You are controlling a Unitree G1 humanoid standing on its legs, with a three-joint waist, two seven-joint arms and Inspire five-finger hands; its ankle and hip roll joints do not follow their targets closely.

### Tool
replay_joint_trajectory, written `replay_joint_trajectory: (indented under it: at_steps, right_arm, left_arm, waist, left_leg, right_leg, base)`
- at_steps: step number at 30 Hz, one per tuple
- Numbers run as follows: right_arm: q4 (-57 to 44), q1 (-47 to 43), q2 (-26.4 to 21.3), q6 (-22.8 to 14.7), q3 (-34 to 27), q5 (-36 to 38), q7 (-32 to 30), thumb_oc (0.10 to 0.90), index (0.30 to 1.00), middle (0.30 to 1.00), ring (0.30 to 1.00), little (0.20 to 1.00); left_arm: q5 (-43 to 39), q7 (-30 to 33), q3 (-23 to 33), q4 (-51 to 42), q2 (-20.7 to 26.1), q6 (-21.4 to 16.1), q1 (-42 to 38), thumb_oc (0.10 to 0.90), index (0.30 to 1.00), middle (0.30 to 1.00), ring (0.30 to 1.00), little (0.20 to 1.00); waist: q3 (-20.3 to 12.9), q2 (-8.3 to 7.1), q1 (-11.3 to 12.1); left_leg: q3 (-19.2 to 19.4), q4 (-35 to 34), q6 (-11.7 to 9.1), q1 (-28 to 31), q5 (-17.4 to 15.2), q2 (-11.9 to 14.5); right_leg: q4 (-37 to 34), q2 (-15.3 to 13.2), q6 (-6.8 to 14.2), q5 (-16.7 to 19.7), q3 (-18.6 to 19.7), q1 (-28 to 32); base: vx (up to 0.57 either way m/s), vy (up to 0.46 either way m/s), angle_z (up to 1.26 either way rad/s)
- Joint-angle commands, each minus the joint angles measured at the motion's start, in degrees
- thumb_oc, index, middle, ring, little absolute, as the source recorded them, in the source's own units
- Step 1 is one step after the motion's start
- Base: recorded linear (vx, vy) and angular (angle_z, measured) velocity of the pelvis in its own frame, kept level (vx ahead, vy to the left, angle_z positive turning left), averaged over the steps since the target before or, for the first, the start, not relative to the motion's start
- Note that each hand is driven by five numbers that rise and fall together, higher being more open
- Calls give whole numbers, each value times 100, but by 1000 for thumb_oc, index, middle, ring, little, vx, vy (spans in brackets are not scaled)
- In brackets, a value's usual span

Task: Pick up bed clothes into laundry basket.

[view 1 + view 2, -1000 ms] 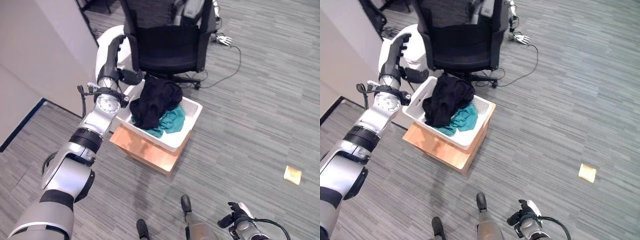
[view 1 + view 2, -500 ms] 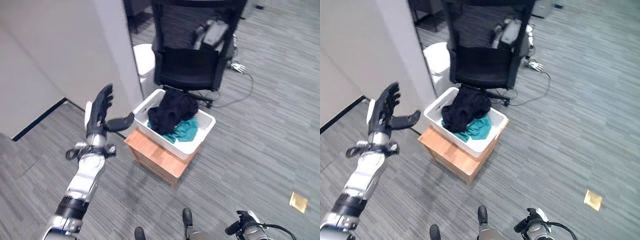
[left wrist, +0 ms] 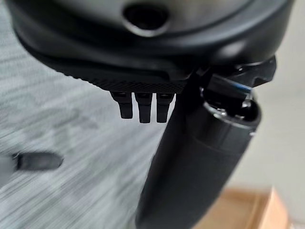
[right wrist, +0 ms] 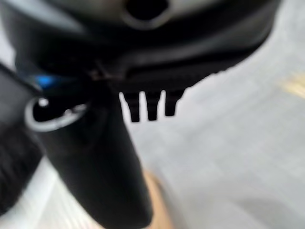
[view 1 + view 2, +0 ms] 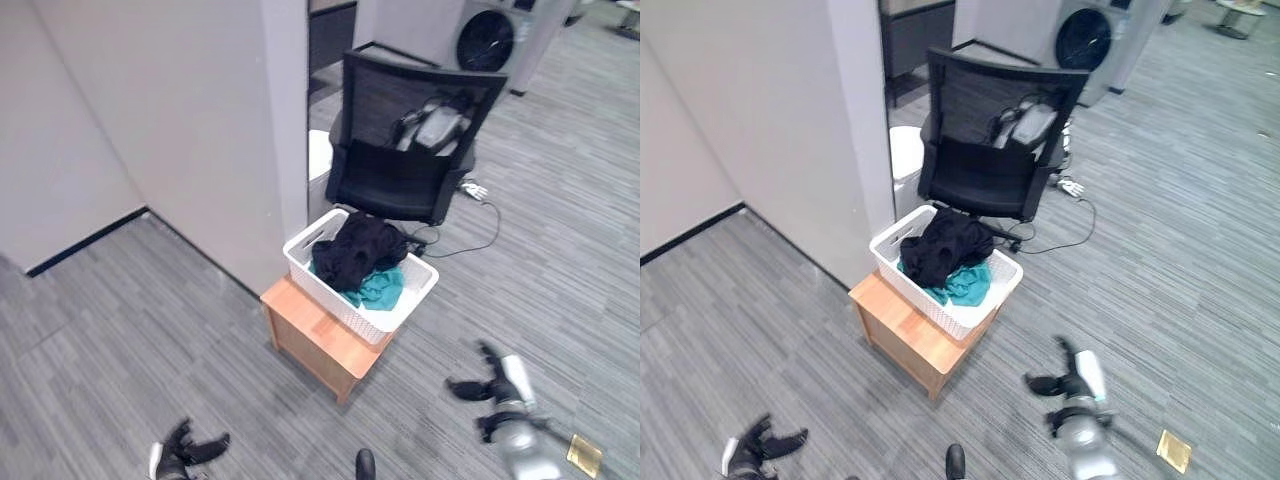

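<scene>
A white laundry basket (image 5: 343,308) stands on a small wooden table (image 5: 312,340) beside a grey wall corner. Inside it lie a heap of black clothes (image 5: 355,250) and a teal cloth (image 5: 386,289). My left hand (image 5: 182,453) hangs low over the floor, well short of the basket, open and empty; the left wrist view shows its straight fingers (image 3: 140,107) and thumb (image 3: 190,157). My right hand (image 5: 497,384) is low to the right of the table, also open and empty, with fingers (image 4: 147,108) straight.
A black office chair (image 5: 405,160) with a grey item on its seat stands right behind the basket. The grey wall (image 5: 180,130) rises to the left. A black cable (image 5: 470,225) lies on the carpet, and a yellow scrap (image 5: 582,455) lies at the right.
The camera has pulled back and up, so the basket looks smaller. My left hand left the basket's side and dropped low, open. My right hand rose slightly into view.
</scene>
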Motion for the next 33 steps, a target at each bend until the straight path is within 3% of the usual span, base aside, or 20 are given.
replay_joint_trajectory:
  at_steps: [1, 6, 8, 10, 12, 13, 16, 18, 20, 21, 23, 24, 25, 26, 27, 29, 30, 31, 32, 33]
  right_arm:
    - [530, -429, -285, -19, -13, 44, -393, 800, 900, 900, 900, 900]
    - [1050, -659, -168, -47, 214, 187, -417, 800, 900, 900, 900, 900]
    - [1587, -682, -90, 55, 234, 251, -426, 800, 900, 900, 900, 900]
    - [1715, -713, -115, 79, 285, 214, -409, 800, 900, 900, 900, 900]
    - [1862, -1033, -176, 54, 544, 154, -383, 800, 900, 900, 900, 900]
    - [1946, -1289, -242, 41, 844, -27, -356, 800, 900, 900, 900, 900]
    - [1980, -1625, -439, 2, 1244, -315, -361, 800, 900, 900, 900, 900]
    - [2048, -1805, -490, 14, 1382, -444, -408, 800, 900, 900, 900, 900]
    - [1958, -1784, -490, -2, 1340, -371, -401, 800, 900, 900, 900, 900]
    - [1826, -1714, -400, -53, 1370, -243, -400, 800, 900, 900, 900, 900]
    - [1826, -1691, -361, -49, 1398, -205, -412, 800, 900, 900, 900, 900]
    - [1763, -1623, -336, -43, 1436, -133, -387, 800, 900, 900, 900, 900]
    - [1762, -1624, -335, -42, 1436, -133, -387, 800, 900, 900, 900, 900]
    - [1758, -1541, -301, -40, 1428, -81, -379, 800, 900, 900, 900, 900]
    - [1820, -1400, -238, -6, 1397, -27, -365, 800, 900, 900, 900, 900]
    - [1859, -1149, -191, 13, 1260, 10, -329, 800, 900, 900, 900, 900]
    - [1851, -1138, -195, 11, 1261, 8, -331, 800, 900, 900, 900, 900]
    - [1882, -969, -162, 4, 1163, 5, -309, 800, 900, 900, 900, 900]
    - [1882, -958, -167, 1, 1164, 4, -309, 800, 900, 900, 900, 900]
    - [1758, -893, -150, -29, 1169, -47, -253, 800, 900, 900, 900, 900]
  left_arm:
    - [280, 177, 241, -87, 532, -450, -724, 800, 900, 900, 900, 900]
    - [315, 334, 20, 1, 641, -528, -1162, 800, 900, 900, 900, 900]
    - [184, 410, -109, -128, 603, -613, -1326, 800, 900, 900, 900, 900]
    - [141, 432, -176, -173, 579, -649, -1382, 800, 900, 900, 900, 900]
    - [13, 467, -323, -222, 504, -798, -1527, 800, 900, 900, 900, 900]
    - [-85, 491, -299, -161, 421, -840, -1483, 800, 900, 900, 900, 900]
    - [-296, 474, -242, -55, 272, -893, -1442, 800, 900, 900, 900, 900]
    - [-442, 436, -217, 197, 165, -906, -1424, 800, 900, 900, 900, 900]
    - [-491, 449, -179, 180, 156, -896, -1344, 800, 900, 900, 900, 900]
    - [-566, 479, -140, 169, 128, -909, -1222, 800, 900, 900, 900, 900]
    - [-648, 488, -108, 171, 117, -907, -1175, 800, 900, 900, 900, 900]
    - [-914, 529, -11, 217, 73, -885, -1113, 800, 900, 900, 900, 900]
    - [-914, 529, -10, 216, 74, -884, -1113, 800, 900, 900, 900, 900]
    - [-1019, 550, 12, 249, 36, -884, -1096, 800, 900, 900, 900, 900]
    - [-1069, 529, -8, 243, 13, -832, -1075, 800, 900, 900, 900, 900]
    - [-1021, 450, -33, 275, 10, -729, -1006, 800, 900, 900, 900, 900]
    - [-1020, 449, -35, 262, 8, -725, -993, 800, 900, 900, 900, 900]
    - [-844, 351, -86, 359, 14, -592, -889, 800, 900, 900, 900, 900]
    - [-839, 349, -88, 352, 9, -587, -876, 800, 900, 900, 900, 900]
    - [-702, 310, -42, 408, 55, -475, -829, 800, 900, 900, 900, 900]
  waist:
    - [292, -237, -179]
    - [603, -58, -46]
    - [561, -18, 33]
    - [520, 8, 80]
    - [467, -22, 251]
    - [473, 83, 421]
    - [739, 227, 589]
    - [868, 230, 664]
    - [864, 209, 660]
    - [874, 78, 612]
    - [855, 20, 589]
    - [839, -68, 536]
    - [831, -65, 524]
    - [785, -91, 458]
    - [686, -102, 358]
    - [556, -37, 193]
    - [587, -58, 182]
    - [440, 97, 126]
    - [436, 101, 113]
    - [383, 198, 152]
  left_leg:
    - [-104, 4, -105, -363, 51, 90]
    - [-33, 4, -8, -638, 294, 116]
    - [-191, 4, -53, -951, 492, 34]
    - [-236, 4, -102, -1098, 597, 72]
    - [-352, 4, -212, -1547, 828, 51]
    - [-465, 4, -354, -1886, 1087, 81]
    - [-847, 4, -608, -2126, 1147, -83]
    - [-1348, 118, -501, -1962, 895, -269]
    - [-1367, 302, -427, -1884, 843, -252]
    - [-1290, 1219, -333, -1842, 481, -202]
    - [-1233, 1605, -307, -1828, 285, -137]
    - [-950, 2273, -249, -1594, 111, 203]
    - [-964, 2273, -251, -1615, 127, 202]
    - [-664, 2463, -236, -1356, 46, 505]
    - [-53, 2546, -271, -788, -140, 1010]
    - [597, 2141, -472, -110, -445, 1404]
    - [689, 2091, -410, -119, -311, 1392]
    - [986, 1249, -551, 390, -546, 1316]
    - [982, 1196, -540, 418, -528, 1297]
    - [817, 439, -468, 567, -507, 964]
  right_leg:
    - [121, -335, 637, -138, 212, -250]
    - [1465, -396, 588, -700, 489, -331]
    - [2114, -332, 543, -826, 1191, -118]
    - [2089, -267, 511, -839, 1387, -23]
    - [1189, -140, 283, -1527, 1594, 487]
    - [610, -40, 114, -1644, 1423, 683]
    - [296, 320, -115, -1621, 1272, 877]
    - [268, 339, -155, -1470, 1095, 815]
    - [197, 312, -134, -1367, 968, 789]
    - [134, 207, -143, -1223, 780, 695]
    - [110, 180, -176, -1189, 618, 636]
    - [161, 157, -287, -1237, 210, 580]
    - [164, 160, -288, -1229, 198, 565]
    - [225, 163, -355, -1295, -103, 544]
    - [334, 109, -455, -1377, -757, 516]
    - [408, 6, -427, -1511, -1387, 580]
    - [440, -32, -451, -1406, -1487, 538]
    - [424, -65, -286, -1409, -1859, 612]
    - [411, -73, -272, -1397, -1875, 631]
    - [729, -168, -234, -1318, -2056, 437]
  base:
    - [-311, 50, 0]
    - [-306, -21, -22]
    - [-227, -158, 16]
    - [-137, -209, 65]
    - [-298, -452, 86]
    - [-293, -416, 62]
    - [-316, -286, 46]
    - [-423, -196, 46]
    - [-351, -149, 66]
    - [-421, -209, 98]
    - [-406, -233, 119]
    - [-277, -183, 136]
    - [-389, -282, 137]
    - [-304, -211, 197]
    - [-403, -240, 176]
    - [-217, -79, 152]
    - [-97, 14, 276]
    - [-109, 10, 281]
    - [-198, 126, 263]
    - [-159, 120, 132]
